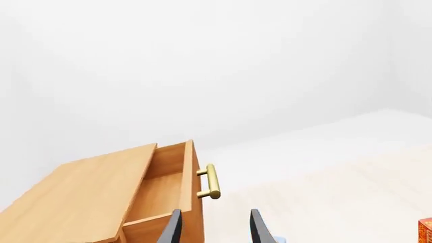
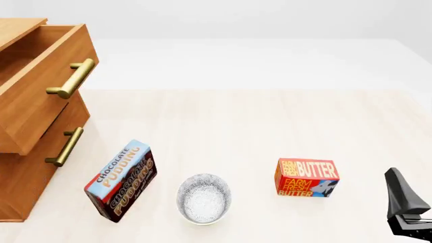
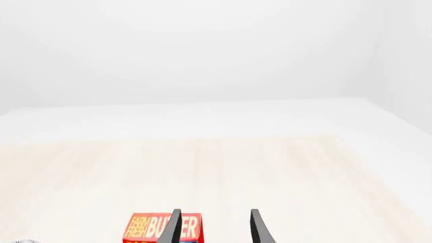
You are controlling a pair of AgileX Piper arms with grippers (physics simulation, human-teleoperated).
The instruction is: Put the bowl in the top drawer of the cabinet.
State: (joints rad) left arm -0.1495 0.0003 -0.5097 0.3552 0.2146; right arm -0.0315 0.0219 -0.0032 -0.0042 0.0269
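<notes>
Low, right arm (image 2: 405,202) beside butter box (image 2: 307,177).

White bowl (image 2: 203,198) speckled blue-grey; light-brown cabinet (image 2: 27,167), brass handles; red butter box (image 2: 306,177) (yellow lettering) — pudding box (image 2: 121,180) brown and blue.

Table (image 2: 270,121) carries cabinet (image 2: 20,177), pudding box (image 2: 121,180), bowl (image 2: 203,198), butter box (image 2: 306,177).
</notes>
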